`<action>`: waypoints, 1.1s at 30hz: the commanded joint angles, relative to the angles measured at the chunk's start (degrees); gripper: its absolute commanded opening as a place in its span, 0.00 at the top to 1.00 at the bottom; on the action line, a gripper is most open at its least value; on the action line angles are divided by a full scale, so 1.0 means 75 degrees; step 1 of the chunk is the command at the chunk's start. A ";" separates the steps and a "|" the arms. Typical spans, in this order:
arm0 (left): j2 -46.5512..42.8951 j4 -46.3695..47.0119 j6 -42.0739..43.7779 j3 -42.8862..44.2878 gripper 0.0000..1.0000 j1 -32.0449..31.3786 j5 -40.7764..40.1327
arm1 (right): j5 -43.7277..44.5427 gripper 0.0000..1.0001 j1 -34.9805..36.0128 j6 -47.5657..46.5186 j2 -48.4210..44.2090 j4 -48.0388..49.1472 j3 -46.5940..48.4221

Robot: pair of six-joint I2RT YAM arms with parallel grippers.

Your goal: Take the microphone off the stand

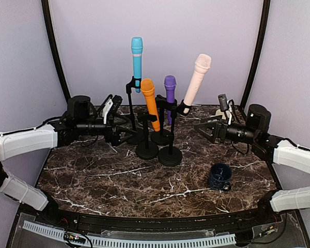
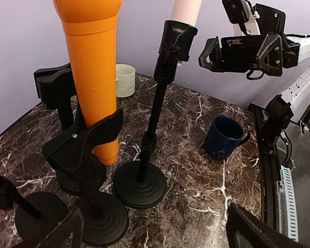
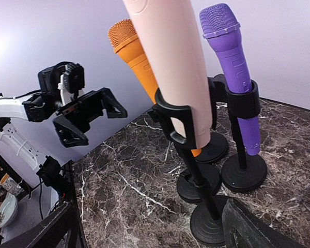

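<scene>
A dark marble tabletop (image 1: 119, 181) with white veins sits against lavender walls. Both grippers hover above it, fingers spread wide and holding nothing. Between the left gripper (image 1: 119, 125) and the right gripper (image 1: 205, 131) stand four microphones, each clipped in its own black stand (image 1: 170, 155). The orange microphone (image 1: 150, 101) is just ahead of the left fingers, not touching them. The pale pink microphone (image 1: 196, 82), tilted, is nearest the right fingers and also untouched. The purple microphone (image 1: 170, 90) stands between those two, and the blue microphone (image 1: 137, 57) rises tallest, beside the orange one. A navy mug (image 1: 219, 176) sits on the table below the right fingers. A white ribbed cup (image 2: 125, 80) stands behind them near the back edge.
</scene>
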 commanded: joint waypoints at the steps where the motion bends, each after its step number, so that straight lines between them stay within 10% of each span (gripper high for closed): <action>1: 0.0754 0.1536 0.0326 0.0732 0.01 0.0449 0.1274 | -0.0046 0.02 0.0348 0.0220 -0.0110 0.0730 -0.0233; 33: 0.3242 0.0359 0.1216 0.2738 0.06 0.0540 0.1918 | -0.0382 0.02 0.0447 0.0228 -0.0260 0.0703 -0.0060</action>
